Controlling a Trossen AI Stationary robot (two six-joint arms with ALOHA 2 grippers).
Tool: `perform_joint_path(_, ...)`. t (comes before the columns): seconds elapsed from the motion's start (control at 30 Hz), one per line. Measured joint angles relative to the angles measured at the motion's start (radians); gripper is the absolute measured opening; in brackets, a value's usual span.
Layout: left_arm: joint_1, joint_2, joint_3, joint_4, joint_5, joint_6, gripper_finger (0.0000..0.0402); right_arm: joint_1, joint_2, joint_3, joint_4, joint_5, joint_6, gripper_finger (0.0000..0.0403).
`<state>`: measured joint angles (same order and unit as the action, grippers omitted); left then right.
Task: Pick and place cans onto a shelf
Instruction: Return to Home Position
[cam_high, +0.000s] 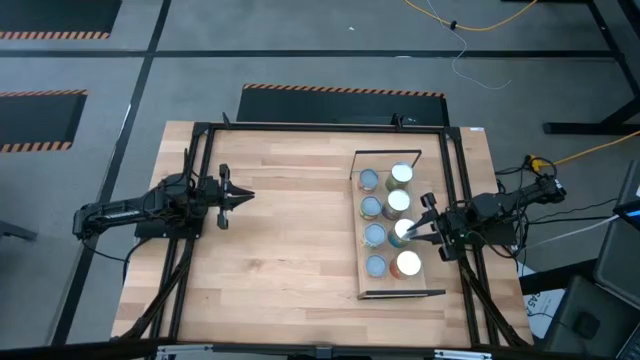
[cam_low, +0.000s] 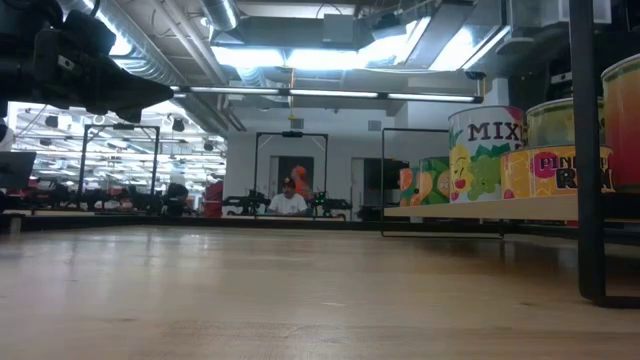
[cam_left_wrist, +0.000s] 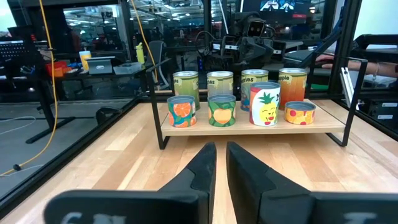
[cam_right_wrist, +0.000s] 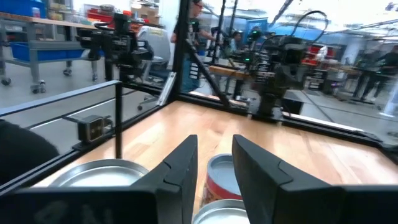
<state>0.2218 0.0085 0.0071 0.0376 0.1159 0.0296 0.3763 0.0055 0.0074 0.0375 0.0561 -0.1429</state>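
Eight cans (cam_high: 386, 218) stand upright in two rows on the pale-wood shelf (cam_high: 432, 185) at the table's right side. The left wrist view shows them with fruit labels (cam_left_wrist: 249, 99) on the board (cam_left_wrist: 249, 129), and the low view shows them (cam_low: 500, 150) from the side. My left gripper (cam_high: 248, 196) hangs level over the table's left half, pointing at the shelf. Its fingers (cam_left_wrist: 221, 163) stand a narrow gap apart with nothing between them. My right gripper (cam_high: 420, 226) hovers level above the shelf's cans. It is open (cam_right_wrist: 214, 158), and a red-sided can (cam_right_wrist: 221, 180) shows below the gap.
A black metal frame (cam_high: 200, 220) runs around the tabletop. Bare wood (cam_high: 300, 230) lies between my left gripper and the shelf. Thin dark frames (cam_high: 400, 294) close the shelf's short ends. In the low view a person (cam_low: 288, 200) sits far off in the room.
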Motion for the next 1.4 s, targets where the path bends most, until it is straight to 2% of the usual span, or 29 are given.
perform_joint_path(0.1, 0.0, 0.0, 0.0, 0.0, 0.0, 0.0, 0.0026, 0.0, 0.0, 0.0, 0.013, 0.067, -0.018, 0.0105)
perform_joint_path(0.3, 0.0, 0.0, 0.0, 0.0, 0.0, 0.0, 0.0016, 0.0, 0.0, 0.0, 0.041, 0.297, 0.003, 0.0105)
perform_joint_path(0.43, 0.0, 0.0, 0.0, 0.0, 0.0, 0.0, 0.001, 0.0, 0.0, 0.0, 0.044, 0.354, 0.004, 0.0105)
perform_joint_path(0.7, 0.0, 0.0, 0.0, 0.0, 0.0, 0.0, 0.0001, -0.009, 0.011, 0.0, 0.043, 0.33, 0.061, 0.0105)
perform_joint_path(0.93, 0.0, 0.0, 0.0, 0.0, 0.0, 0.0, 0.0009, -0.151, 0.024, 0.0, 0.037, 0.119, 0.064, 0.0105)
perform_joint_path(1.1, 0.0, 0.0, 0.0, 0.0, 0.0, 0.0, 0.0021, -0.247, 0.024, 0.0, 0.036, 0.018, 0.064, 0.0105)
perform_joint_path(1.4, 0.0, 0.0, 0.0, 0.0, 0.0, 0.0, 0.0036, -0.306, 0.024, 0.0, -0.007, -0.011, 0.082, 0.0105)
